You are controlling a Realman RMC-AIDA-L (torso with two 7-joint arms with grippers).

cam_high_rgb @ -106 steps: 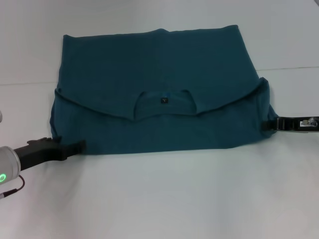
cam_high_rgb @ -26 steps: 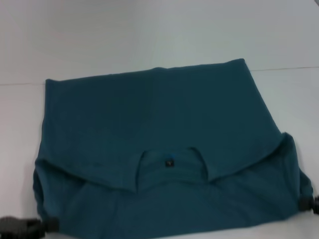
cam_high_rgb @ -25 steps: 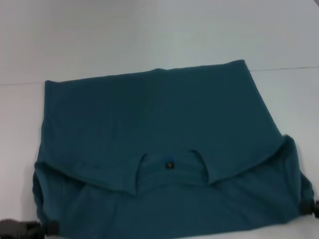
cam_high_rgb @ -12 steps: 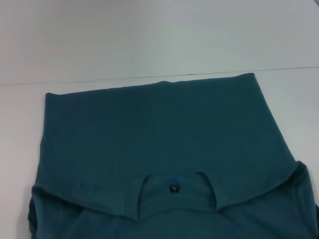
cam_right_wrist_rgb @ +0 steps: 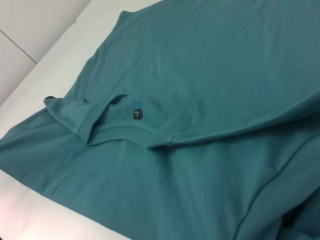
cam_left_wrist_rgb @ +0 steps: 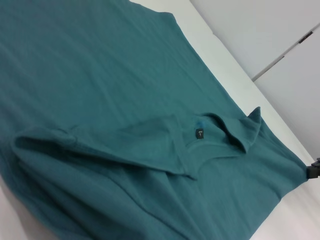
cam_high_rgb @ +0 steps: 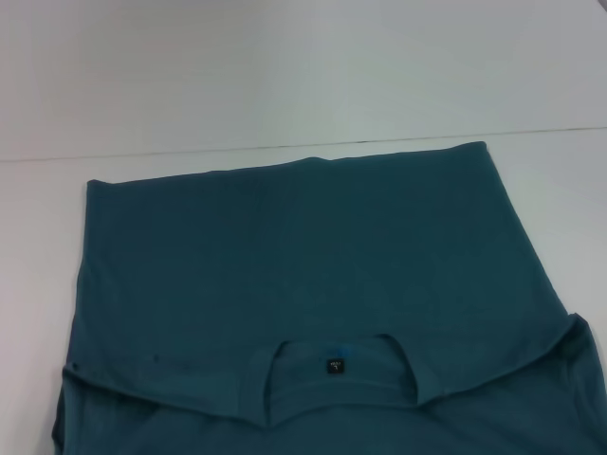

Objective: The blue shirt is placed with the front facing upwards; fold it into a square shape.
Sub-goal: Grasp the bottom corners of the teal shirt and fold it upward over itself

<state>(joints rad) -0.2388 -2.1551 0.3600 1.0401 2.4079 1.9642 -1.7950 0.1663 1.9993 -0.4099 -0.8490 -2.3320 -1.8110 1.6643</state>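
The blue shirt (cam_high_rgb: 294, 246) lies flat on the white table, a plain teal panel uppermost. Its round collar (cam_high_rgb: 337, 349) with the small black tag (cam_high_rgb: 333, 363) sits near the bottom edge of the head view, where a folded layer ends in a curved hem. The shirt's near part runs out of that view. Neither gripper shows in the head view. In the left wrist view the shirt (cam_left_wrist_rgb: 100, 75) and tag (cam_left_wrist_rgb: 199, 134) show, and a dark bit of the right gripper (cam_left_wrist_rgb: 314, 169) touches the shirt's far corner. The right wrist view shows the shirt (cam_right_wrist_rgb: 210, 65) and tag (cam_right_wrist_rgb: 136, 114).
The white table (cam_high_rgb: 285, 76) stretches behind the shirt, crossed by a thin seam line (cam_high_rgb: 190, 153). In the left wrist view a pale wall (cam_left_wrist_rgb: 270, 30) rises just past the table's edge.
The shirt has slid toward me across the table, the collar dropping lower in the head view. Both grippers, earlier at the shirt's two near corners, have passed below that view's bottom edge.
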